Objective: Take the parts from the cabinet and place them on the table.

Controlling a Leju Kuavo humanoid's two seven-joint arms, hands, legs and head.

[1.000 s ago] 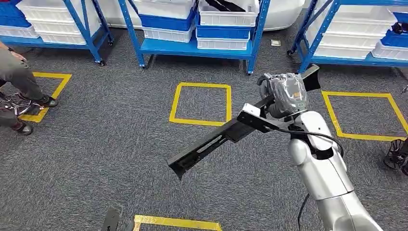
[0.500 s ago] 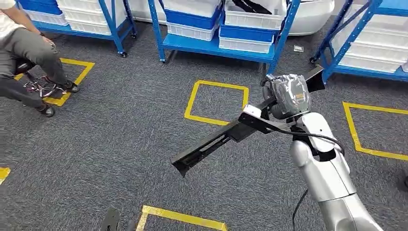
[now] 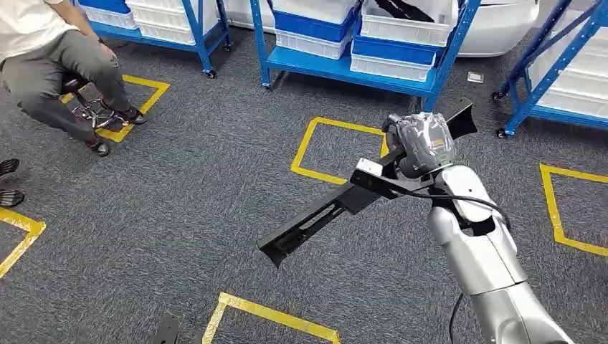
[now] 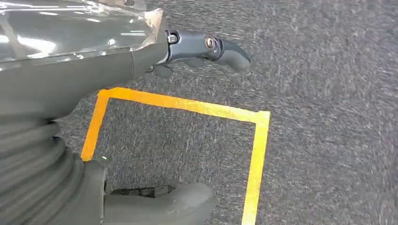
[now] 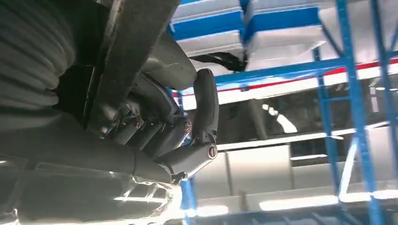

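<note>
The whole view has swung since a second ago: the blue shelving (image 3: pixel 358 68) with white bins and the seated person (image 3: pixel 57 64) sit further right, the camera having turned. Yellow taped squares (image 3: pixel 337 150) mark grey carpet. The right hand (image 3: pixel 423 140) grips a long black part (image 3: pixel 337 208) mid-air, fingers wrapped around it. The left hand (image 4: pixel 141 56) hangs over carpet, holding nothing, fingers apart.

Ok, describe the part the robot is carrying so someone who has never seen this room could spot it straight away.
Start at the silver right arm rising from the lower right of the head view and follow it up to the right hand. That hand grips a long black slotted bracket, slanting down over the grey carpet. It is the one thing held in the air.
</note>
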